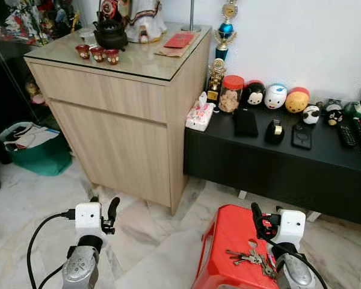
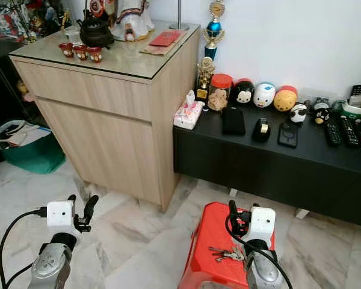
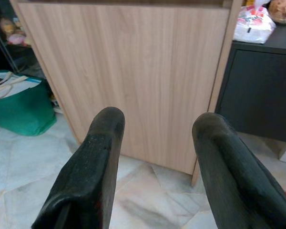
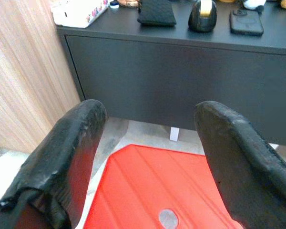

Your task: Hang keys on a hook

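Taking the tall wooden cabinet (image 1: 117, 114) as the landmark: one green bag (image 1: 33, 147) sits on the marble floor (image 1: 156, 253) to its left. On its glass top stand three small red cups (image 1: 97, 53) in a row, one dark teapot (image 1: 110, 34) behind them and one red packet (image 1: 179, 40) further right. In front of the cabinet, low over the floor, hangs the left gripper (image 3: 155, 162), its two black fingers (image 3: 93, 162) spread apart with nothing between them.

Right of the cabinet runs one low black console (image 1: 277, 159). It carries one tissue pack (image 1: 200, 114), one red-lidded jar (image 1: 231, 93) and three round plush toys (image 1: 275, 96) along the wall.

In front of the console stands one red stool (image 1: 225, 247). One bunch of keys (image 1: 248, 257) lies on its seat. The right gripper (image 4: 150, 167) hovers over the stool just beside the keys, fingers parted and empty.
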You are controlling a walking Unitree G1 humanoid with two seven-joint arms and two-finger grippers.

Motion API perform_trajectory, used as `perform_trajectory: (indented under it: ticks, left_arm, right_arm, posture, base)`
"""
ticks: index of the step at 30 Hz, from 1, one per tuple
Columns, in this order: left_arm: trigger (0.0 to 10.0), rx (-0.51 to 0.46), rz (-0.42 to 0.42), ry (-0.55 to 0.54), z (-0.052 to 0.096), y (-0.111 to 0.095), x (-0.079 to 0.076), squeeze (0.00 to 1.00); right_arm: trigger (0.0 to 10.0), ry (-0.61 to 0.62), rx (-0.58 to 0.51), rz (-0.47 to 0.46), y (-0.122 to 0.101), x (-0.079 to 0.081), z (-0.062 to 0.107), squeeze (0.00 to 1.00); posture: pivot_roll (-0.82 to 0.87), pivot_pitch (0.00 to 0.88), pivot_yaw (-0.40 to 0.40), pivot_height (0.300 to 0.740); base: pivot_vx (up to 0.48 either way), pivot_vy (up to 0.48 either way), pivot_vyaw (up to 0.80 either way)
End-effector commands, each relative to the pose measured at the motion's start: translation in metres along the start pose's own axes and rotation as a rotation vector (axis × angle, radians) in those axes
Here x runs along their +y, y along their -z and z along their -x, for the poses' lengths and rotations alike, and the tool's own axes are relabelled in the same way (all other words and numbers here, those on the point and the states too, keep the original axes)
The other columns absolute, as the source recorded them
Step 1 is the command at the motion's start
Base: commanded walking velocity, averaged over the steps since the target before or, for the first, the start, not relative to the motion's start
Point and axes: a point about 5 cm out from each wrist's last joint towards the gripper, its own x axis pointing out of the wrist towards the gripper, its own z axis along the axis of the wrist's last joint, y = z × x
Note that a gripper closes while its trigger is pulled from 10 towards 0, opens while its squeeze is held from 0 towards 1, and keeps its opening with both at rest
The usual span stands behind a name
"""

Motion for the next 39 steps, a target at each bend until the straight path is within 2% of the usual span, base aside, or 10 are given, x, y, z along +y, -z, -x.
perform_trajectory:
  ticks: [1,4,7,16,28,39]
  left_arm:
    - [10.0,-0.002,-0.003,0.008,0.001,-0.001,0.000,0.00]
    - [10.0,-0.003,-0.003,0.010,0.002,-0.001,0.001,0.00]
    - [10.0,0.006,0.009,0.002,0.001,0.000,0.002,0.00]
    - [10.0,0.015,0.016,-0.011,0.000,-0.001,0.006,0.00]
    - [10.0,0.034,0.011,-0.005,0.000,0.000,0.008,0.00]
    - [10.0,0.024,0.022,-0.005,-0.006,-0.006,0.011,0.00]
  right_arm:
    - [10.0,0.021,0.003,-0.009,0.000,-0.002,0.000,0.00]
    - [10.0,0.070,0.002,0.038,-0.002,-0.008,0.000,0.00]
    - [10.0,0.094,0.016,0.016,-0.002,-0.012,-0.002,0.00]
    - [10.0,0.076,0.026,0.017,-0.001,-0.007,-0.005,0.00]
    - [10.0,0.040,0.025,-0.025,0.001,0.003,-0.005,0.00]
    - [10.0,0.054,0.096,-0.068,0.010,0.002,-0.004,0.00]
  posture:
    - [0.00,0.000,-0.015,0.740]
    - [0.00,0.000,-0.015,0.740]
    - [0.00,0.000,-0.020,0.715]
    - [0.02,0.000,-0.021,0.655]
    - [0.03,0.000,-0.017,0.655]
    - [0.03,0.000,-0.010,0.646]
  base:
    - [0.000,0.000,0.00]
    - [0.000,0.000,0.00]
    - [0.000,0.000,0.00]
    - [0.000,0.000,0.00]
    - [0.000,0.000,0.00]
    - [0.000,0.000,0.00]
